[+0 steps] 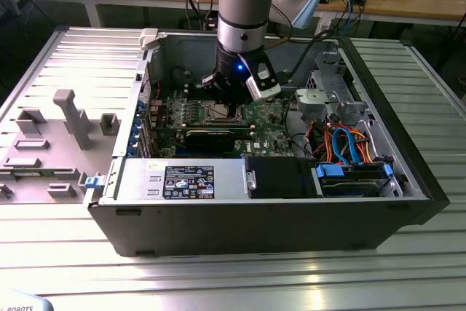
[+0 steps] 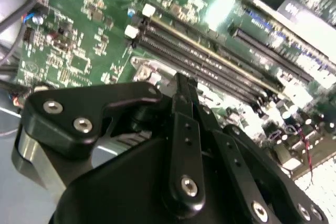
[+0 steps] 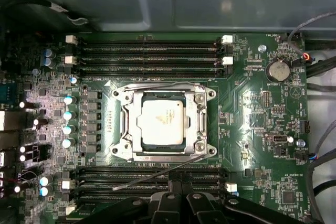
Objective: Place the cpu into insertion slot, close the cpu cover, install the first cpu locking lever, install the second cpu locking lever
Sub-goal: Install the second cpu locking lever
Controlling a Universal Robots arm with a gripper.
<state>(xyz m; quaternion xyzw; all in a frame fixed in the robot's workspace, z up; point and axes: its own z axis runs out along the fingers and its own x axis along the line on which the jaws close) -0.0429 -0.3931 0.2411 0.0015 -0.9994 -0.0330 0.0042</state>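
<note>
In the first wrist view the cpu (image 3: 160,121) lies flat in the insertion slot (image 3: 119,149), its pale metal top showing through the window of the cpu cover (image 3: 195,124), which lies down over it. One thin locking lever (image 3: 157,84) runs along the socket's far side. The other lever (image 3: 142,179) sticks out at a slant from the socket's near corner, across the memory slots. My gripper (image 3: 178,186) hovers just beside that slanted lever, fingers (image 2: 184,129) together. In the exterior view the gripper (image 1: 231,103) hangs low over the socket inside the open computer case.
Long black memory slots (image 3: 149,51) flank the socket on both sides. Case walls (image 1: 156,71), a drive cage with orange and blue cables (image 1: 349,151) and the power supply (image 1: 182,180) ring the board. A grey fixture (image 1: 69,118) stands at the exterior view's left.
</note>
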